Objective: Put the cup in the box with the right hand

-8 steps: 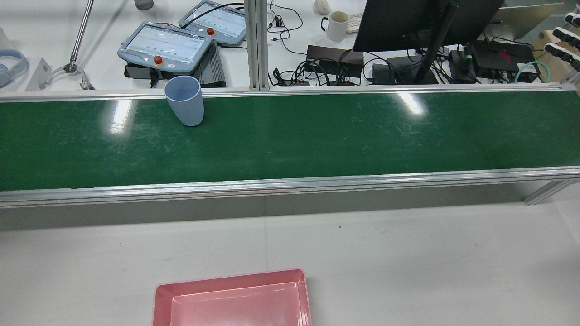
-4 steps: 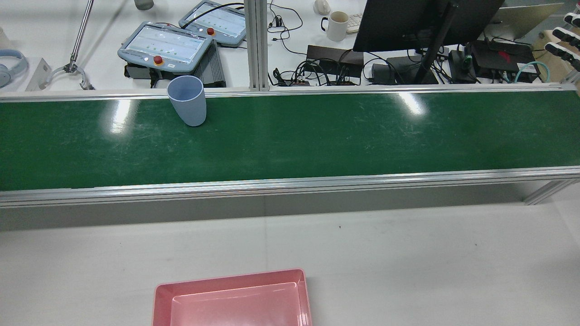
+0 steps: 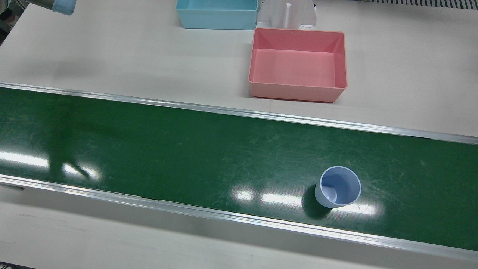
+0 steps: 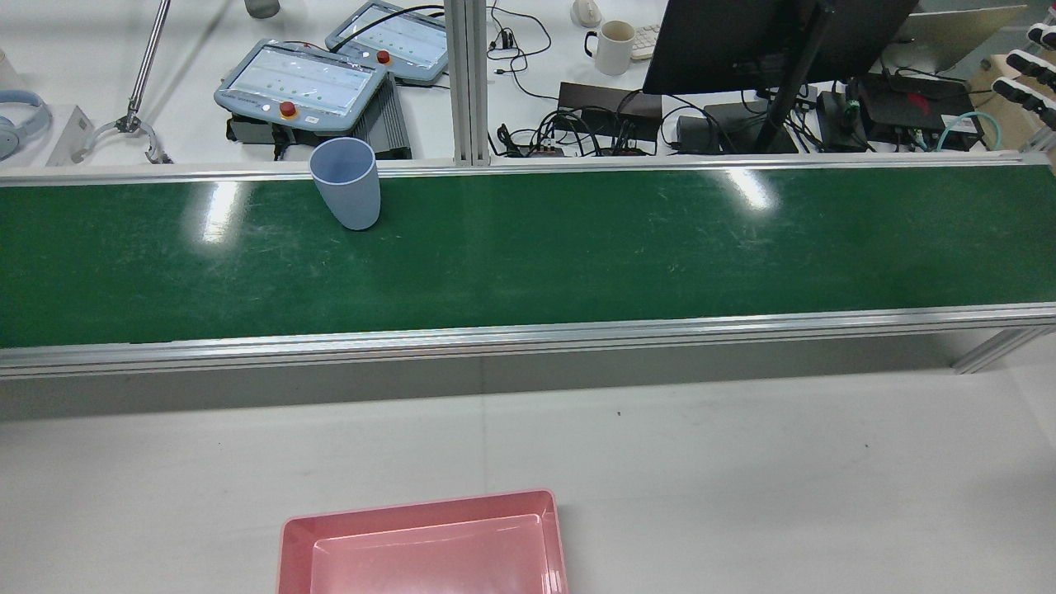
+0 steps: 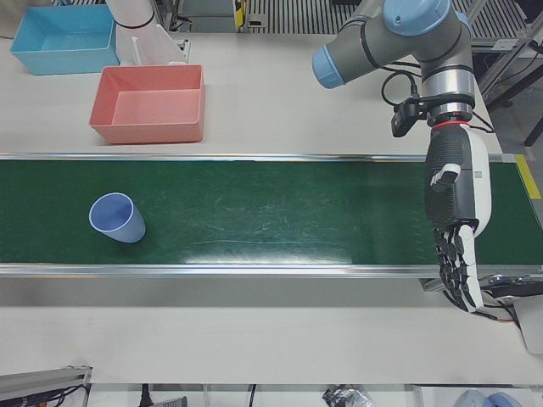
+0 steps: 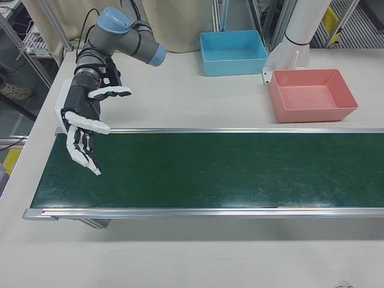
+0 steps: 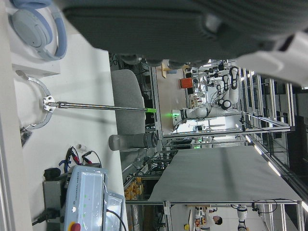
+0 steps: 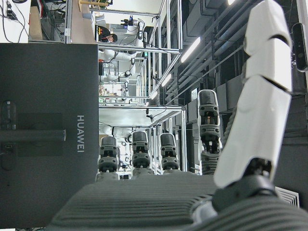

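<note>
A pale blue cup (image 4: 346,194) stands upright on the green conveyor belt (image 4: 577,247), on the robot's left half near the far rail; it also shows in the front view as the cup (image 3: 338,186) and in the left-front view as the cup (image 5: 117,218). The pink box (image 3: 297,65) sits on the white table beside the belt. My right hand (image 6: 84,126) hangs open over the belt's far right end, far from the cup. My left hand (image 5: 456,220) hangs open, fingers nearly level, at the opposite end. Neither hand holds anything.
A blue box (image 3: 217,14) stands behind the pink one, next to a white pedestal (image 3: 286,15). Aluminium rails (image 3: 239,220) edge the belt. Beyond it lie teach pendants (image 4: 301,82), cables, a monitor (image 4: 767,41) and a mug (image 4: 612,47).
The cup has slid a little to the right along the belt in the rear view, still upright. Nothing else has moved.
</note>
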